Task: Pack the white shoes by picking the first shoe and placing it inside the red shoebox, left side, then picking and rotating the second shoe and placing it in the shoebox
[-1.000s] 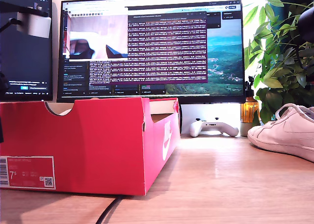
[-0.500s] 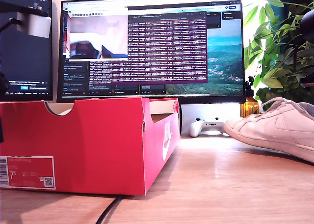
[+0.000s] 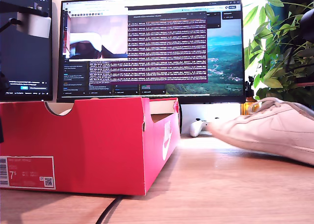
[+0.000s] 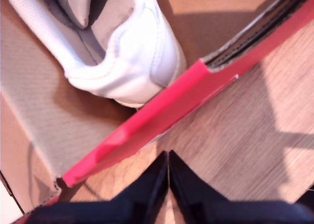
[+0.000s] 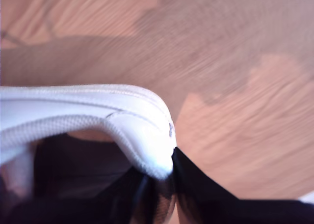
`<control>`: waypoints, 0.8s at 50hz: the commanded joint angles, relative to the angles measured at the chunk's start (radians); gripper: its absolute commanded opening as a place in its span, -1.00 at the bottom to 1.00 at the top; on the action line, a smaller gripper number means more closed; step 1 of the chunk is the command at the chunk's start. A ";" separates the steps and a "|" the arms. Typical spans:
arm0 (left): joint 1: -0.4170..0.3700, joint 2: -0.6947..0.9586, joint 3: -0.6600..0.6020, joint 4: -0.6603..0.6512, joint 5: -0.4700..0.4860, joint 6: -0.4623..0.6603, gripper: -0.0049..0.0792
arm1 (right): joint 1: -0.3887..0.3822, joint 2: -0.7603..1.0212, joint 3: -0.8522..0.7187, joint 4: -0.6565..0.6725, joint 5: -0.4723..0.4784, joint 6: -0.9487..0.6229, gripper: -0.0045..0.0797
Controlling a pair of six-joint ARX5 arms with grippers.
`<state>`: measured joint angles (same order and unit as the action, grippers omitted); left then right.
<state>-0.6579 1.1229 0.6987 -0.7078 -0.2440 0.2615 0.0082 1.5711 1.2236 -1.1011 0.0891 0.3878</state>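
Gripping the heel collar of one white shoe (image 5: 122, 121), my second gripper (image 5: 164, 177) is pinching the padded rim between its dark jaws, above the wooden counter (image 3: 221, 184). In the exterior view this shoe (image 3: 270, 130) is showing at the exterior view's right, slightly blurred, toe pointing toward the red shoebox (image 3: 98, 145) and well apart from it. My first gripper (image 4: 168, 170) is hanging over the counter just outside the shoebox wall (image 4: 162, 111), its jaws pressed together on nothing. Beyond that wall, the other white shoe (image 4: 117, 52) is lying inside the box on the brown floor, its heel close against the wall. Behind the box in the exterior view, a monitor (image 3: 152, 47), a white game controller (image 3: 198, 127) and a leafy plant (image 3: 279, 42) are standing.
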 commanded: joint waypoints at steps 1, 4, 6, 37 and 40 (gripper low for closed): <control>0.001 0.010 -0.010 0.005 0.001 0.000 -0.93 | 0.001 -0.041 0.054 0.000 -0.008 -0.050 -0.92; 0.001 0.010 -0.010 0.005 0.001 0.000 -0.93 | -0.002 -0.041 0.074 -0.017 -0.010 -0.146 -0.92; 0.001 0.010 -0.010 0.006 0.001 0.000 -0.93 | -0.002 -0.041 0.089 -0.027 -0.011 -0.214 -0.92; 0.002 0.010 -0.010 0.005 0.002 0.000 -0.93 | 0.154 -0.041 0.445 -0.012 -0.258 -0.799 -0.92; 0.001 0.010 -0.010 0.006 0.002 0.000 -0.93 | 0.192 -0.040 0.469 0.010 -0.273 -0.817 -0.92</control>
<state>-0.6579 1.1229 0.6987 -0.7071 -0.2440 0.2615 0.1757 1.5669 1.6695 -1.1118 -0.1619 -0.4202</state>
